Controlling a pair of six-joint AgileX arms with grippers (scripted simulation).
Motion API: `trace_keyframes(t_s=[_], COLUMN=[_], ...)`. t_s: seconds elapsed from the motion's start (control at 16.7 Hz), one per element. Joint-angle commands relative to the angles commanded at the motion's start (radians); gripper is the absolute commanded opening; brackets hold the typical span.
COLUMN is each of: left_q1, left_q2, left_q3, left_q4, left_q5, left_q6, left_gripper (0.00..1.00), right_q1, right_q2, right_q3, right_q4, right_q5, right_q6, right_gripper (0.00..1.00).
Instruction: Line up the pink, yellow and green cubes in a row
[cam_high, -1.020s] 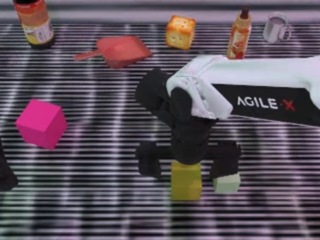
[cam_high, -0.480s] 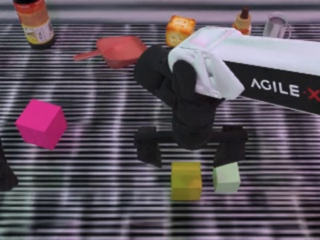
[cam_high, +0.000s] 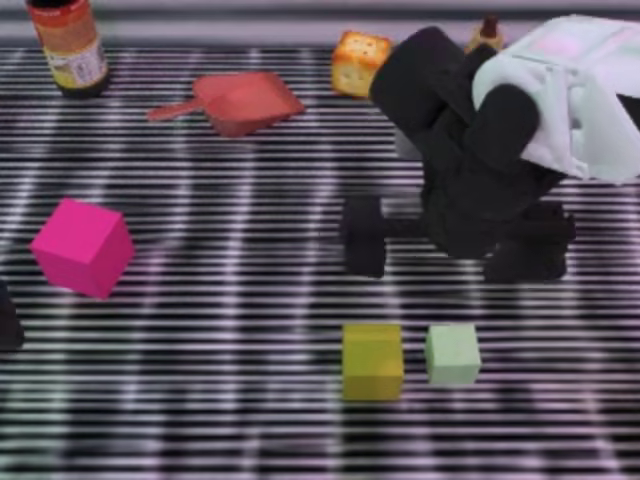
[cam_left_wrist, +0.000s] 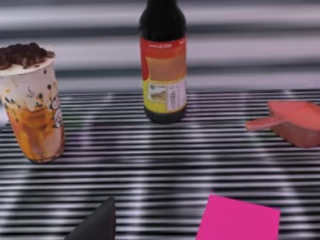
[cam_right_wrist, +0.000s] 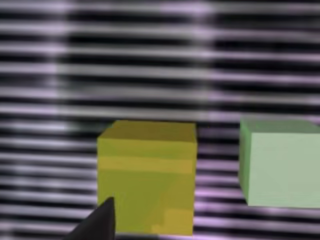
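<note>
With the yellow cube and green cube set side by side near the table's front, the right gripper hangs spread and empty above them, so the next move is fetching the pink cube far left.

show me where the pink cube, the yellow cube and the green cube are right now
pink cube (cam_high: 82, 247), top view, on the middle of its visible faces.
yellow cube (cam_high: 372, 361), top view, on the middle of its top face.
green cube (cam_high: 452, 354), top view, on the middle of its top face.
</note>
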Motion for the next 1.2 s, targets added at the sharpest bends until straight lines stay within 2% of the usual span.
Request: trace_keyframes(t_s=[0.3, 0.54, 0.72, 0.9, 1.2], left_q1=[-0.016, -0.031, -0.043, -0.054, -0.067], left_q2=[0.463, 0.904, 1.202, 1.441, 1.737], left_q3=[0.356, 0.664, 0.883, 1.076, 1.327], left_q4=[-0.246, -0.472, -0.634, -0.771, -0.926], left_q5=[-0.002, -0.006, -0.009, -0.009, -0.007], left_q6=[0.059, 0.112, 0.150, 0.181, 0.217], left_gripper=[1.00, 1.00, 1.00, 1.00, 1.00], right_q1=[-0.170, -0.322, -0.430, -0.527, -0.643], right_q2=[-0.399, -0.770, -1.059, -1.341, -1.693], right_q3=[-0.364, -0.718, -0.969, -1.172, -1.370], right_q4=[0.180, 0.338, 0.474, 0.627, 0.872], right_q5=[0.053, 0.063, 0.044, 0.010, -0.055], right_q6=[-0.189, -0.355, -0.467, -0.560, -0.656], right_gripper=[1.00, 1.00, 1.00, 1.00, 1.00])
